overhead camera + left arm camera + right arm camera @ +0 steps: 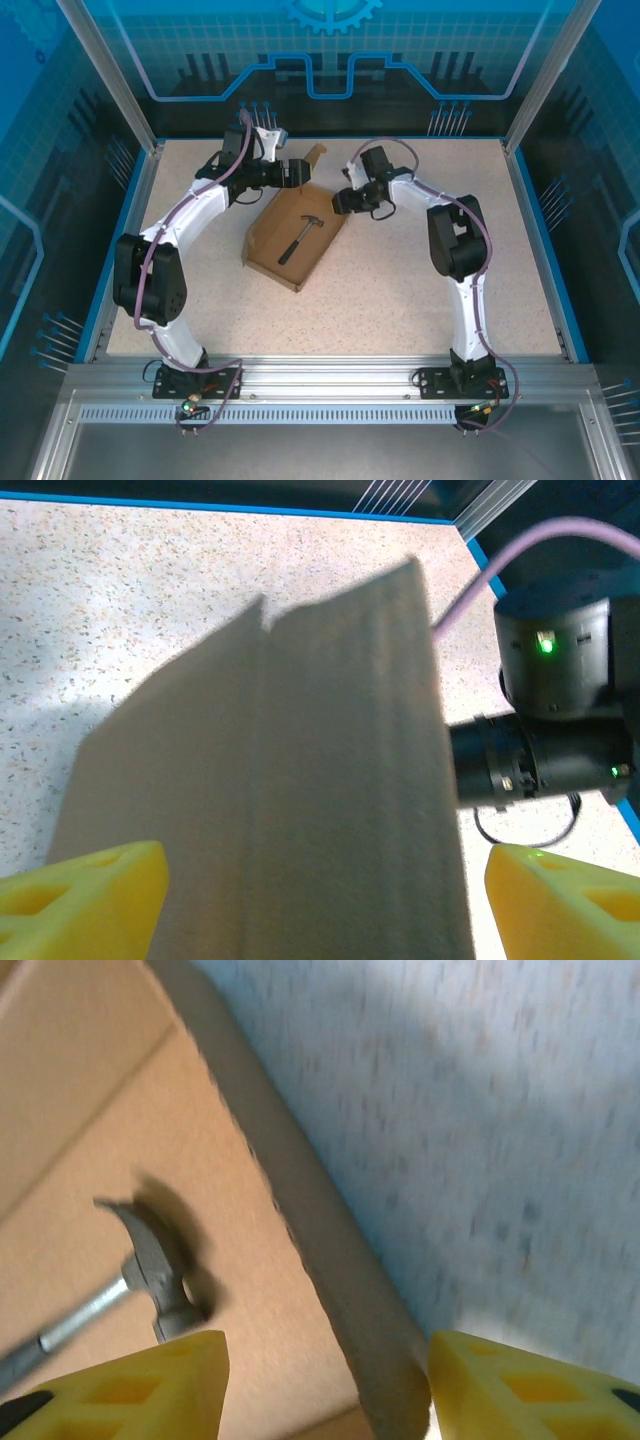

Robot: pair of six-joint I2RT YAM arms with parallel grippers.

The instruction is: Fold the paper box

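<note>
While the paper box is only part-folded, we should close slow & square.
Box sits mid-frame on the table in top view, hammer inside. L gripper spread round the raised far flap; R gripper spread astride the right wall, neither pinching yet. We'd grip near creases.

Seen from above, a speckled table. A shallow brown paper box lies angled near the centre with a small hammer inside. The left gripper is at a raised flap at the box's twelve o'clock; the right gripper sits at its two o'clock edge.
</note>
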